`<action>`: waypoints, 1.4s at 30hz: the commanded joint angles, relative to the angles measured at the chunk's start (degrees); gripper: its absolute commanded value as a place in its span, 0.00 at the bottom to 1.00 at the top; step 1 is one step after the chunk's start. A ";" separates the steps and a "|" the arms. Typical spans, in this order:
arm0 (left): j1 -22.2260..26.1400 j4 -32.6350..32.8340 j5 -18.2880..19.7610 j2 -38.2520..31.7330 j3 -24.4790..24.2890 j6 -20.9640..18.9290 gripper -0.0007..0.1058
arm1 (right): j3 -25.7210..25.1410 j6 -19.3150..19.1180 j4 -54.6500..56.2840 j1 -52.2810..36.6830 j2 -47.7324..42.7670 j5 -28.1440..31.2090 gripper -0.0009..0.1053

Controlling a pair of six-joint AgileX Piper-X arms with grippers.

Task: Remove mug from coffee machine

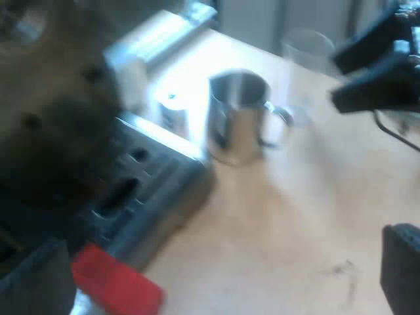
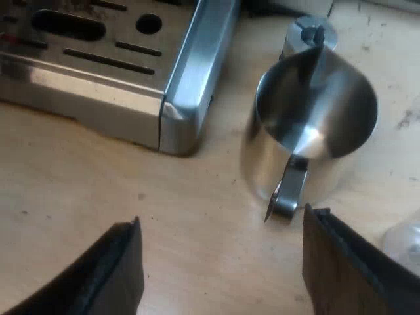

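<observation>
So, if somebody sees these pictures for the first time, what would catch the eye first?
The shiny metal mug stands on the wooden table, just beside the corner of the espresso machine, not on its tray. My right gripper hovers open above the table, close to the mug's handle. The bright red end of the holder's handle sticks out at the machine's front.
</observation>
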 commanded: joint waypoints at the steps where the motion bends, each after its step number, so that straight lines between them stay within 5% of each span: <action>1: -0.34 -0.34 -2.27 -0.43 -3.59 -2.45 0.93 | -4.90 -1.56 3.15 -0.15 0.41 -0.21 0.53; 9: 3.02 -0.34 -5.89 -0.43 -9.10 -5.85 0.93 | -16.20 -1.57 6.02 -0.31 6.60 -3.66 0.53; 17: 22.15 0.85 1.95 -0.43 -11.70 -6.86 0.93 | -21.75 -1.40 6.39 -5.68 13.82 -6.20 0.53; 22: 32.84 4.80 1.93 -0.43 -11.70 -6.60 0.93 | -21.55 -1.74 6.46 -17.86 14.45 -13.73 0.53; 26: 39.47 6.96 1.61 -0.43 -11.70 -5.36 0.93 | -21.55 -5.90 6.86 -27.31 14.45 -15.73 0.53; 33: 40.72 8.23 0.72 -0.43 -11.70 -3.91 0.93 | -20.14 -9.17 9.06 -37.84 12.84 -19.24 0.53; 35: 40.72 9.28 -0.80 -0.43 -11.70 -3.50 0.93 | -19.27 -9.17 8.72 -38.92 11.21 -19.14 0.53; 38: 40.72 13.20 -8.31 -1.44 -11.70 -2.66 0.93 | -15.79 -9.77 8.05 -39.07 6.91 -17.99 0.53; 42: 40.72 14.11 -9.49 -4.71 -11.70 -1.52 0.93 | -12.28 -9.95 8.06 -39.07 1.31 -17.99 0.53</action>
